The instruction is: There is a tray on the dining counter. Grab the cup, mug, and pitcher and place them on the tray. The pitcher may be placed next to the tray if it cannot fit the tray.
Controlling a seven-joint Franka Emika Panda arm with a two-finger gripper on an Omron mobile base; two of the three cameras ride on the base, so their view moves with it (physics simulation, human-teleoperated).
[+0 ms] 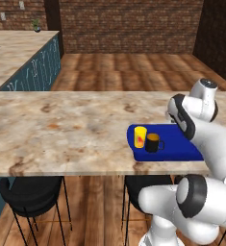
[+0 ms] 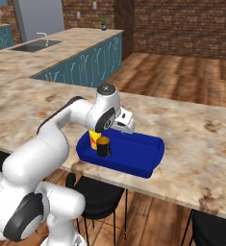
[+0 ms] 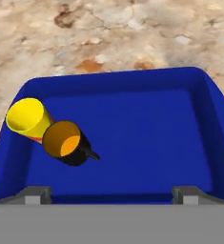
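A bright blue tray (image 3: 147, 138) lies on the marbled dining counter (image 1: 61, 129). In its left end stand the yellow cup (image 3: 25, 116) and the black mug (image 3: 66, 143) with its orange inside, touching side by side. My gripper (image 3: 112, 193) hangs open above the tray's near rim, looking down, with nothing between its fingertips (image 3: 37, 193). From the base cameras the cup (image 1: 140, 137) and mug (image 1: 153, 142) sit upright in the tray (image 1: 177, 149), and my arm partly covers the tray (image 2: 133, 151). The pitcher is mostly out of view.
Black bar stools (image 1: 30, 192) (image 2: 97, 197) stand under the counter's near edge. A second counter with teal cabinets and a sink (image 2: 35, 45) runs behind. Bare stone top spreads left and right of the tray.
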